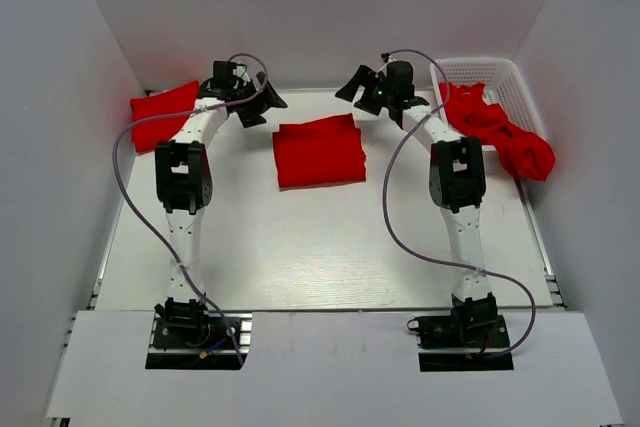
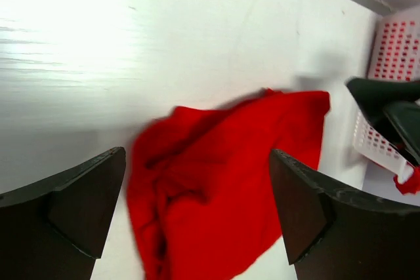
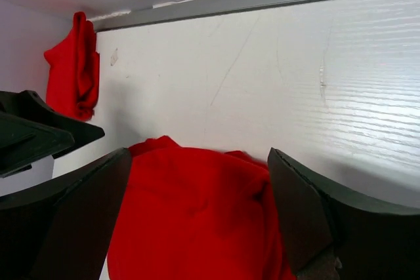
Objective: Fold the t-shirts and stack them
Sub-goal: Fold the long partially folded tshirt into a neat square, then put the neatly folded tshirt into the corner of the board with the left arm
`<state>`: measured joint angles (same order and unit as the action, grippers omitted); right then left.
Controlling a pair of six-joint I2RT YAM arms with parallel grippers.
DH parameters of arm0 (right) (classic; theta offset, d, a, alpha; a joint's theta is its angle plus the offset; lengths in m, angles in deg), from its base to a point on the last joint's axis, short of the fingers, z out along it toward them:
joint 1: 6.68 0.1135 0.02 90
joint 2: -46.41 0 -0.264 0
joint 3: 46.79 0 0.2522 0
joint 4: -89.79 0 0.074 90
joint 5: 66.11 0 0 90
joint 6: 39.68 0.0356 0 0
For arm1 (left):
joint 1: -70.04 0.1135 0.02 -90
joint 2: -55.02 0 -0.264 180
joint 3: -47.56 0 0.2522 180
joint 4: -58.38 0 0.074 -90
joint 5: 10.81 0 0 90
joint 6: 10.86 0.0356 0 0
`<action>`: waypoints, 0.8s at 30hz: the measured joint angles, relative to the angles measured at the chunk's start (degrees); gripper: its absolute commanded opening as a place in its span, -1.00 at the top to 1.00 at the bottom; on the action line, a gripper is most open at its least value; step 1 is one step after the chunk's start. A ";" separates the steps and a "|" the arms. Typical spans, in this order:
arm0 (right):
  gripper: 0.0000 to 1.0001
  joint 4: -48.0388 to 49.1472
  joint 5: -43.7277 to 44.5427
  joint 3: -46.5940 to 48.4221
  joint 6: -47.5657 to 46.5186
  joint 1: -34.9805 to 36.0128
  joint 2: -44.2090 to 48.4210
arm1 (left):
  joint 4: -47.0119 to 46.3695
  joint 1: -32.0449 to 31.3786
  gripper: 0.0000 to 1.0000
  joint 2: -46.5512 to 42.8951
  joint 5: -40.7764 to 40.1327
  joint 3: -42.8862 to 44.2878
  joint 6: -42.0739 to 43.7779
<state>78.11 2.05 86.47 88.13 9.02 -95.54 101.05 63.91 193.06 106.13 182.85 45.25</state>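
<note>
A folded red t-shirt (image 1: pixel 319 151) lies flat at the middle back of the table. It also shows in the left wrist view (image 2: pixel 223 181) and in the right wrist view (image 3: pixel 197 214). Another folded red t-shirt (image 1: pixel 160 114) lies at the back left, also seen in the right wrist view (image 3: pixel 73 67). More red t-shirts (image 1: pixel 497 129) hang crumpled over the white basket (image 1: pixel 512 87). My left gripper (image 1: pixel 254 104) is open and empty above the shirt's left back corner. My right gripper (image 1: pixel 362 95) is open and empty above its right back corner.
The white lattice basket stands at the back right against the wall, seen in the left wrist view (image 2: pixel 384 103) too. White walls close in the table on the left, back and right. Purple cables loop beside both arms.
</note>
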 measured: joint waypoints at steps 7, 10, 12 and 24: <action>-0.81 -0.63 2.49 -6.51 -3.67 -0.28 7.43 | 0.02 1.14 -1.00 -1.25 -3.10 -4.72 4.76; -0.81 -2.67 2.86 -7.96 -6.58 -0.28 10.80 | 1.46 -0.42 -1.00 -3.21 -5.77 -8.13 9.51; -0.81 -4.02 2.86 -10.51 -8.35 -0.28 13.66 | 3.13 -1.97 -1.00 -5.14 -8.20 -10.43 12.02; -0.81 -8.59 3.58 -27.63 -14.69 -0.22 24.50 | 5.35 -7.15 -1.00 -10.91 -14.58 -17.62 19.37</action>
<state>69.52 5.63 58.85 73.44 8.81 -71.04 106.41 56.76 182.15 91.55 165.24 64.61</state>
